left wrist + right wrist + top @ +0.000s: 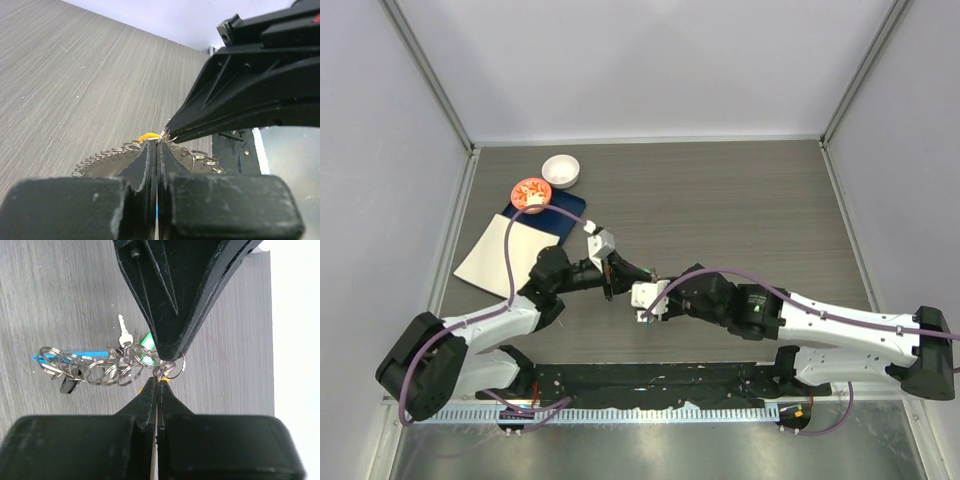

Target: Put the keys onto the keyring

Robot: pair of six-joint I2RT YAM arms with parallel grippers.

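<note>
The keyring [90,369] is a chain of grey metal rings with a blue plastic piece [75,354], hanging high above the grey table. On it are a silver key [123,333], a green tag [145,344] and a dark key head [68,385]. My left gripper [617,272] is shut on the small rings at the chain's end [173,367]. My right gripper [159,381] is shut tip to tip against it, pinching a thin ring wire by a yellow tag [148,135]. In the left wrist view my left gripper [159,143] meets the right fingers [210,117]; the rings [102,158] spread behind.
A red-patterned dish [530,192] and a white bowl [560,171] stand at the back left, by a dark blue board [563,208] and a white sheet [505,252]. The table's near edge and black rail [235,150] lie close to the grippers.
</note>
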